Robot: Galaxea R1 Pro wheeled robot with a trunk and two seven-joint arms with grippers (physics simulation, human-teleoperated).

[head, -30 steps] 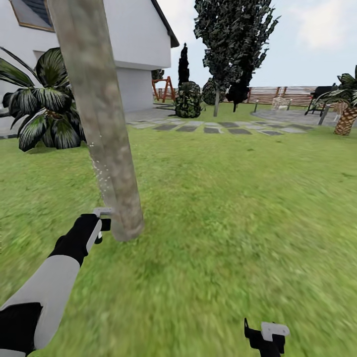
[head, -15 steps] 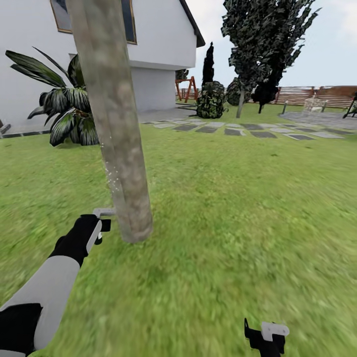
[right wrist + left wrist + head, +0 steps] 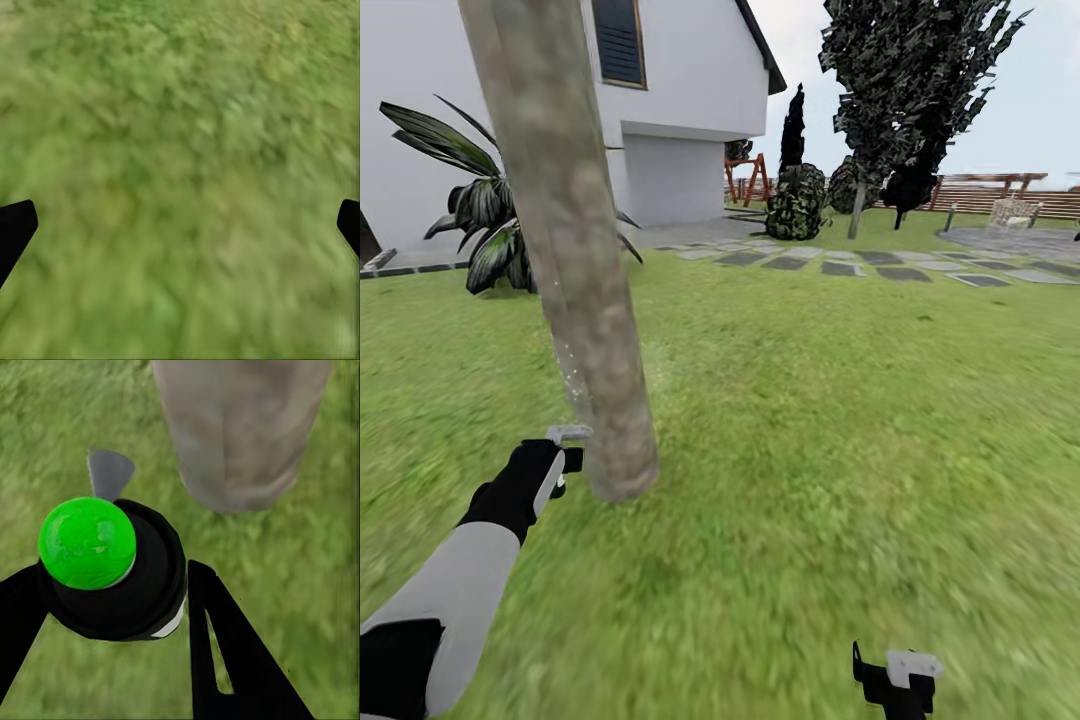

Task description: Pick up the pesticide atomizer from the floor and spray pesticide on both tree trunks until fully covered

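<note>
green lawn [image 3: 810, 420] runs out ahead of you to grey stepping stones [image 3: 840, 262], the white house [image 3: 690, 90] and a slatted fence [image 3: 1000, 200], with a broad-leafed plant [image 3: 485, 220] off to your left and a second tree [image 3: 915, 90] far back beside a dark conifer [image 3: 792, 125]. right in front stands the near tree trunk [image 3: 565, 240], pale and mottled, leaning a little and blocking part of the house. your left gripper [image 3: 560, 458] pinches the pesticide atomizer [image 3: 112, 574], black with a green ball on top, its grey nozzle [image 3: 109, 472] pointing at the trunk's foot from just beside it; pale specks [image 3: 572, 375] dot the bark above. your right gripper [image 3: 895, 680] hangs low over bare grass, fingers spread wide. since half a second ago the whole view has swung, so the trunk sits further left and the dark window shows more fully; both arms hold the same pose.
</note>
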